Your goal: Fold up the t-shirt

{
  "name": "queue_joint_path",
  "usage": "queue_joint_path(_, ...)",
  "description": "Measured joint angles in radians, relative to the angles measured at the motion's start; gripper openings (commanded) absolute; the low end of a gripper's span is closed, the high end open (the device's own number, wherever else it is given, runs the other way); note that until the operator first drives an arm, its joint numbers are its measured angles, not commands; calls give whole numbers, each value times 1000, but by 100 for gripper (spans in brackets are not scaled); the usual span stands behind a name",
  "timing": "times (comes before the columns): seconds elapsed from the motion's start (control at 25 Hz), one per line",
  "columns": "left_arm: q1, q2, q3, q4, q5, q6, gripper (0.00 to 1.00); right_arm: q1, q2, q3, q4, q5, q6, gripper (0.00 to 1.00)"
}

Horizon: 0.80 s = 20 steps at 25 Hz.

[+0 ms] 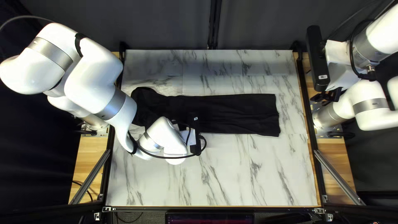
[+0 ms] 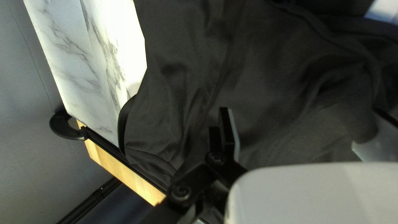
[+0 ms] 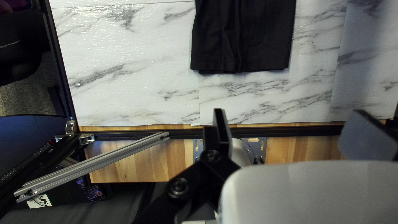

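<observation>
- The black T-shirt (image 1: 232,114) lies lengthwise across the marble-patterned desk (image 1: 232,174): a long, straight-sided strip toward the right of the top left view, rumpled and rounded at its other end, partly under the left arm (image 1: 97,76).
- In the right wrist view, the strip's end shows two layered edges, slightly offset.
- The left end effector (image 1: 188,137) is wide, its fingers (image 2: 229,130) well apart over the shirt's rumpled part. Loose folds lie ahead of and between them, one overlapping the tip of the farther finger; nothing is pinched.
- The right end effector (image 1: 326,96) is also wide and holds nothing. It hangs by the desk's edge at the right of the top left view, apart from the shirt.
- A dark curtain (image 1: 166,25) stands behind the desk.
- Metal braces (image 1: 90,177) slant beside both desk sides.
</observation>
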Motion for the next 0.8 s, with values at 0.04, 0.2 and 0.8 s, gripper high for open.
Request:
queue_joint_path(0.04,-4,5,-2,-2,-2,-4,100,0,0,0,0,0,0,100)
queue_joint_path(0.2,-22,20,-13,-9,-6,-19,100,0,0,0,0,0,0,100)
queue_joint_path(0.8,-20,21,-26,1,6,-17,91,0,0,0,0,0,0,100)
